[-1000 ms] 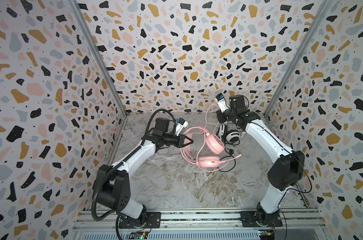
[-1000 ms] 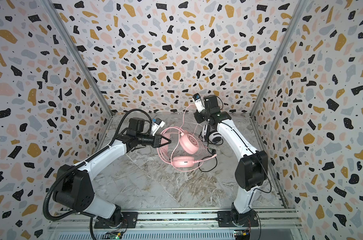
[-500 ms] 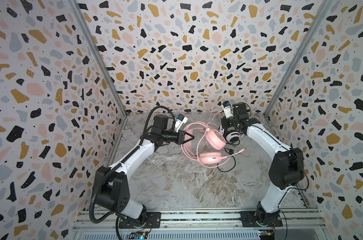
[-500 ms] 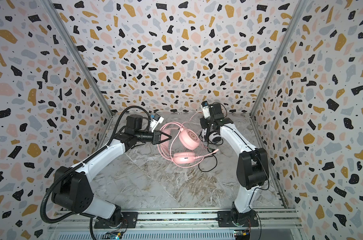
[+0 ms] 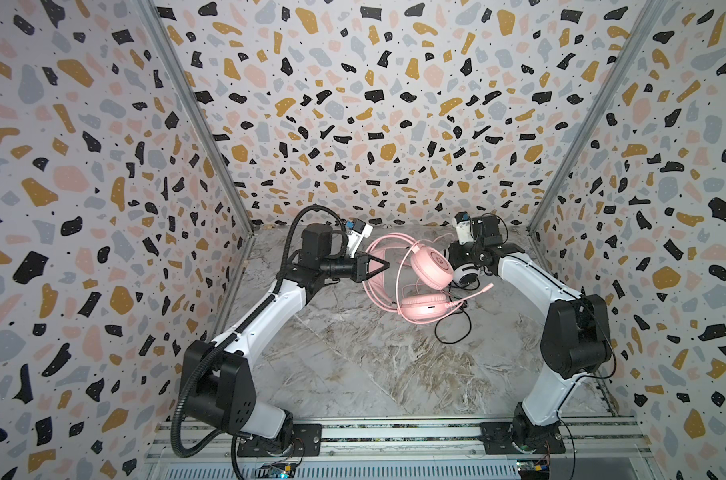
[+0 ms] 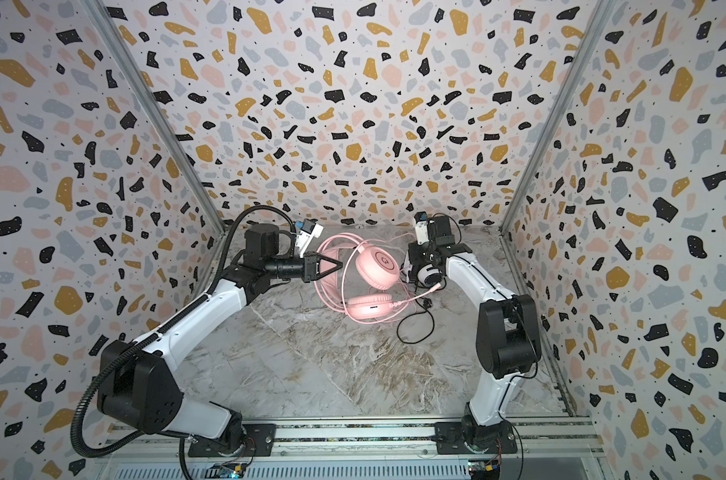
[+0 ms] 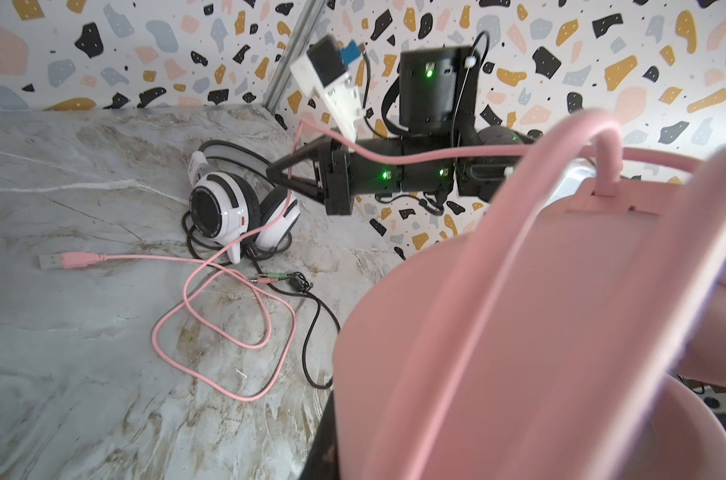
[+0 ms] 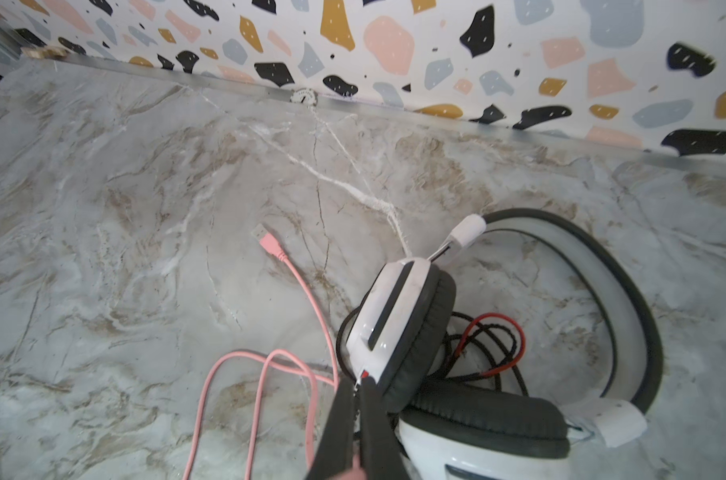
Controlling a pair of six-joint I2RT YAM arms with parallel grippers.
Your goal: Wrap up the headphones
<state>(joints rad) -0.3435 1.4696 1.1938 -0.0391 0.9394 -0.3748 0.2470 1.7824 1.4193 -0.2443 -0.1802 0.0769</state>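
One pink cord [image 7: 394, 158] crosses white headset [image 7: 224, 203] | black cord [image 7: 299, 283] loops alongside

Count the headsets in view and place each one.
2. Pink headset: held by its band in the left gripper. White headset: on the table beside it. None seems hidden.

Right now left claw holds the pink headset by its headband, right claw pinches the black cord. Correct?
Not the black cord: the right wrist view shows the right claw shut on the pink cord; the black cord lies loose by the white headset. The left claw does hold the pink headset by its headband.
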